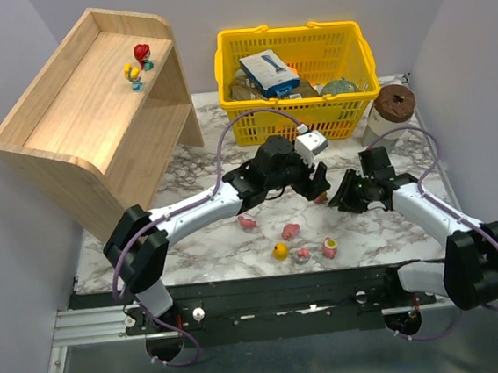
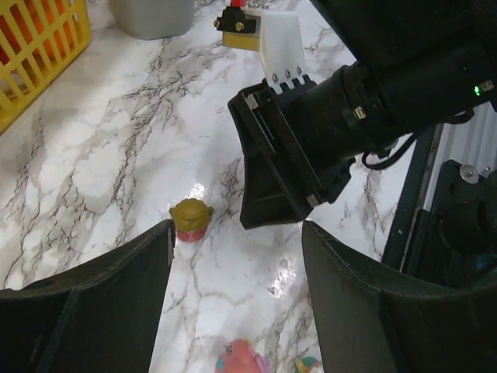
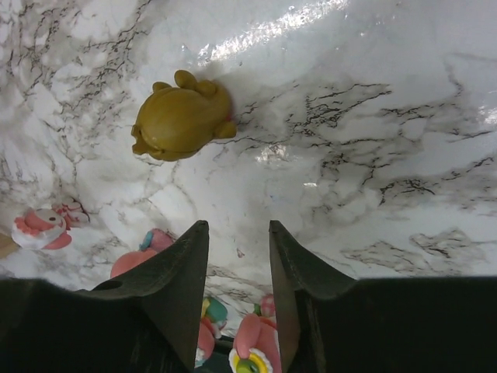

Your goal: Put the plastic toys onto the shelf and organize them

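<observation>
Right wrist: we aim our right end effector [image 3: 238, 229], jaws near together yet empty, at the olive figurine [image 3: 182, 116] mid-desk [image 3: 388, 155], likely to grab it. Left end effector [image 2: 237, 233] hangs released.

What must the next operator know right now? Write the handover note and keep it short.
Left gripper: open wide, empty, high over the table.
Right gripper: jaws narrow but apart, empty.
Olive toy: on the table between the two grippers, gripped by neither.
Done: two toys stand on the top tier of the shelf, a red toy and a yellow toy.
Left: the olive toy, plus five more on the table near the arm bases, from the leftmost pink toy to the rightmost pink toy.
</observation>
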`<move>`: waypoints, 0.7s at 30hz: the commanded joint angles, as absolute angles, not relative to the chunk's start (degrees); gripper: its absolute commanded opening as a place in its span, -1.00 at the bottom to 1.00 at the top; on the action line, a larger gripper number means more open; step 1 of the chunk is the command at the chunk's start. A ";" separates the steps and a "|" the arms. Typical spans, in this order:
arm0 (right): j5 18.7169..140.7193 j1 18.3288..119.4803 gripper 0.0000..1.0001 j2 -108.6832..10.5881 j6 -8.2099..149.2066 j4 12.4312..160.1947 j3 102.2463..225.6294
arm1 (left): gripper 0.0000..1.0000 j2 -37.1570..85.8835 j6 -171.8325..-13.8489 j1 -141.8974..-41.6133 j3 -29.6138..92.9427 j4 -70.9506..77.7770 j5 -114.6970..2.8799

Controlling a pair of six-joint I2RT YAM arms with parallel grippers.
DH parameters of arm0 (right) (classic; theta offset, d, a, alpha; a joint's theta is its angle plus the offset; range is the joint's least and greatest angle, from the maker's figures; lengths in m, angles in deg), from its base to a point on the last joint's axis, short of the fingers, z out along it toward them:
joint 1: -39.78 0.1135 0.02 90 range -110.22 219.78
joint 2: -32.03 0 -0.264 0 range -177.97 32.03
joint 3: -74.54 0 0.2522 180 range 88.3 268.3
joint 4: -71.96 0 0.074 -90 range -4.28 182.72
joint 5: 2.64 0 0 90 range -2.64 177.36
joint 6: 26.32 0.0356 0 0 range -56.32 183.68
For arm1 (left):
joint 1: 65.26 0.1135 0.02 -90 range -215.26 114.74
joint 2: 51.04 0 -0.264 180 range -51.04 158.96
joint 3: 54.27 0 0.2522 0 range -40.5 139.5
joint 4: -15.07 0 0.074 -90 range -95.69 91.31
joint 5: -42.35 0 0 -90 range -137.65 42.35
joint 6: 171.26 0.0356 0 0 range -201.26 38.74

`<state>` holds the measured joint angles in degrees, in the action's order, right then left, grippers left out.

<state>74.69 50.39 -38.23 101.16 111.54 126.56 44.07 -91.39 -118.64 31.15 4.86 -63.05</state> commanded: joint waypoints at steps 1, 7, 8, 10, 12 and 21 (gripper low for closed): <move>73.21 50.59 -0.17 -42.92 102.00 107.52 126.53 | 0.49 48.35 -88.73 -118.96 34.90 5.44 -62.68; 72.50 50.50 -0.27 -48.20 102.36 104.70 128.55 | 0.48 52.49 -86.98 -118.87 37.80 4.12 -63.47; 72.85 50.50 -0.28 -49.69 102.36 104.61 129.08 | 0.47 53.19 -86.89 -118.78 38.15 3.95 -63.38; 73.29 50.41 -0.29 -51.11 102.35 104.44 130.31 | 0.47 54.07 -87.06 -118.17 38.51 3.86 -63.82; 73.91 50.41 -0.30 -52.95 102.53 104.26 131.10 | 0.47 54.60 -87.15 -117.64 38.95 3.86 -65.04; 76.46 49.27 -0.32 -57.87 102.71 103.74 134.97 | 0.42 57.59 -87.59 -114.92 40.18 3.77 -68.56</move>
